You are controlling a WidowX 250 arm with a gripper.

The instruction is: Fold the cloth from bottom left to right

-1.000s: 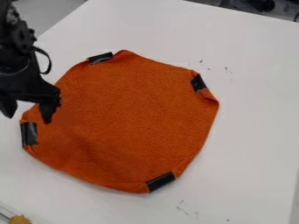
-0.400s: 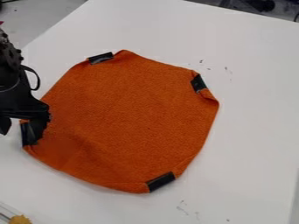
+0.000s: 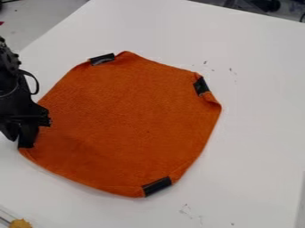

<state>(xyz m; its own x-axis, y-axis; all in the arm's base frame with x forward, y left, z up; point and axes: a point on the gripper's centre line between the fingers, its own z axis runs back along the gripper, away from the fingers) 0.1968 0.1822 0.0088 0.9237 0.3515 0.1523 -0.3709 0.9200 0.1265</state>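
- Sliding slightly left and down since the last earlier frame, the cloth (image 3: 128, 120) has shifted at its right edge and lower corner; my fingers (image 3: 28, 131) have come closer together at its left corner.
- Pinched between them, as far as I can judge, is that left corner; the cloth's small shift fits a hold on it.
- Spread flat over the middle and left of the frame, the cloth lies on the tabletop (image 3: 256, 133), with black strips at its upper-left (image 3: 102, 59), right (image 3: 201, 86) and bottom (image 3: 157, 186) corners.
- At the left edge of the frame, the arm (image 3: 17, 104) is beside the cloth.
- As I judge it, only the grasp is done. No fold is made; the corner is yet to be lifted, carried over to the right and laid down.
- Near the lower left corner of the frame lies a small yellowish-brown thing (image 3: 20, 223).
- No brand, label or writing is legible to me; the small dark marks (image 3: 186, 208) below the cloth form no words I can read.
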